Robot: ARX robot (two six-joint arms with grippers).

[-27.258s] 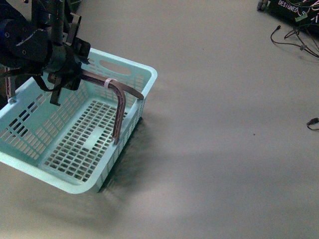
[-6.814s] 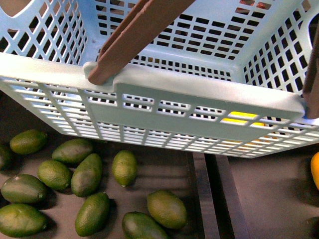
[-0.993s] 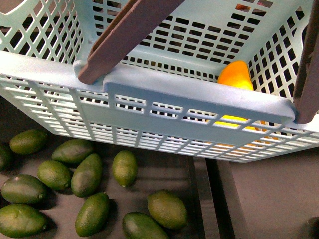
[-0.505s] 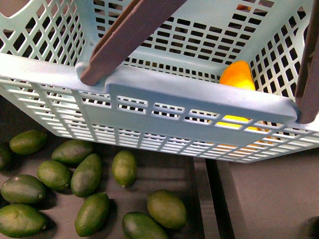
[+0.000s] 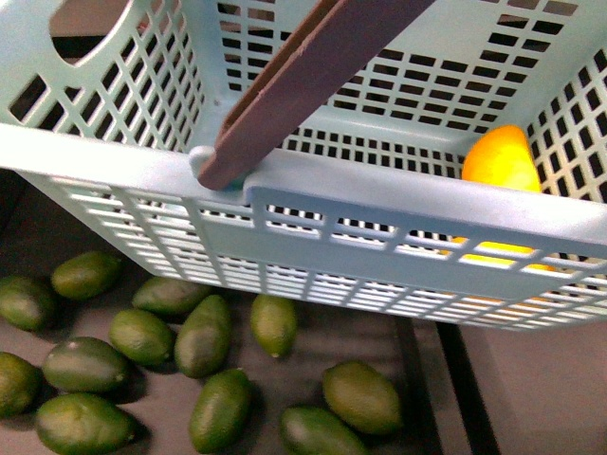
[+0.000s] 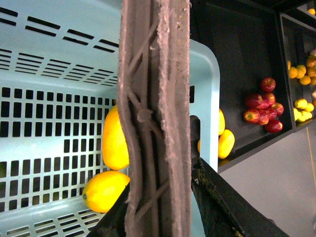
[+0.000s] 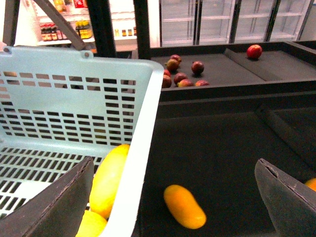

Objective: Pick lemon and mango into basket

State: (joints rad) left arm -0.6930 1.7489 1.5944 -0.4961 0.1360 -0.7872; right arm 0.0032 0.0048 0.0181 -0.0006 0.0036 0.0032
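Lemon (image 6: pixel 104 191) and mango (image 6: pixel 115 140) both lie inside the basket (image 5: pixel 398 199), touching each other against its slotted wall by a corner. In the left wrist view the mango stands longer and more upright, with the plump lemon just below it on the slotted floor. From the front, only an orange-yellow end of fruit shows above the near rim at the basket's right side, with more yellow glowing through the slots beneath.

The basket hangs tilted, above a dark shelf. Its brown handle (image 6: pixel 155 118) fills the middle of the left wrist view, and a dark finger of the left gripper (image 6: pixel 227 207) shows beside it; the left fingers are clenched on the handle.

The right gripper (image 7: pixel 173 197) hangs just outside the basket's wall, its two dark fingers (image 7: pixel 57 207) spread wide and grasping nothing.

Below the basket, in the front view, dark green oval fruits (image 5: pixel 204 336) lie scattered on the shelf. In the right wrist view another orange-yellow fruit (image 7: pixel 184 206) lies on the dark shelf floor just outside the basket. Red apples (image 7: pixel 182 74) sit in a farther compartment.
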